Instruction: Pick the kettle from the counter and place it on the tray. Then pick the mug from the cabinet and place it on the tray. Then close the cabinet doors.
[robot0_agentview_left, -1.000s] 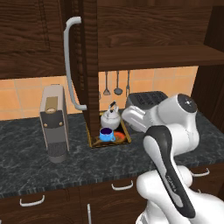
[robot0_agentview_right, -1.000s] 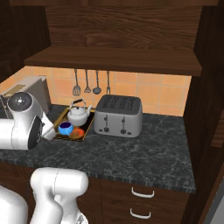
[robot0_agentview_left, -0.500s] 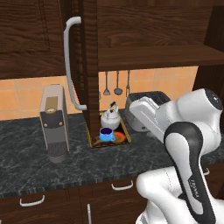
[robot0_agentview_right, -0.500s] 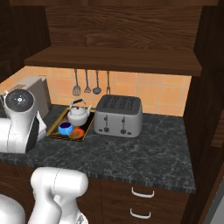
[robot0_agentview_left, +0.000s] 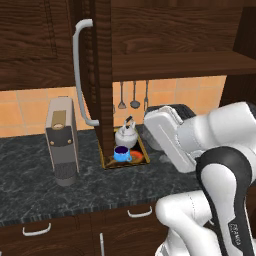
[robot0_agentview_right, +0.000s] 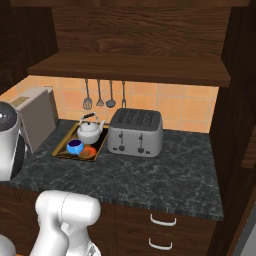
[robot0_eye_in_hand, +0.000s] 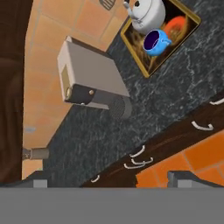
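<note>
The silver kettle (robot0_agentview_right: 90, 131) and the blue mug (robot0_agentview_right: 75, 147) both stand on the gold-rimmed tray (robot0_agentview_right: 62, 150), at the back left of the dark counter (robot0_agentview_right: 165, 170). In the left base view the kettle (robot0_agentview_left: 126, 135) sits behind the mug (robot0_agentview_left: 120, 153). Right in front of them a cabinet door (robot0_agentview_left: 100, 75) stands open edge-on, its silver bar handle (robot0_agentview_left: 79, 75) facing left. My gripper (robot0_eye_in_hand: 113, 180) is open and holds nothing. It looks down from high up on the mug (robot0_eye_in_hand: 156, 43), the kettle (robot0_eye_in_hand: 146, 13) and the tray (robot0_eye_in_hand: 183, 26).
A beige coffee machine (robot0_agentview_left: 61, 142) stands left of the tray. To its right is a silver toaster (robot0_agentview_right: 136, 132). Utensils (robot0_agentview_right: 100, 95) hang on the tiled wall under the cabinet shelf (robot0_agentview_right: 130, 67). Drawers with curved handles (robot0_agentview_right: 162, 220) run below the counter.
The arm has swung up and back from the tray, toward the left of the scene. The kettle, mug and tray have not moved. The jaws stay open.
</note>
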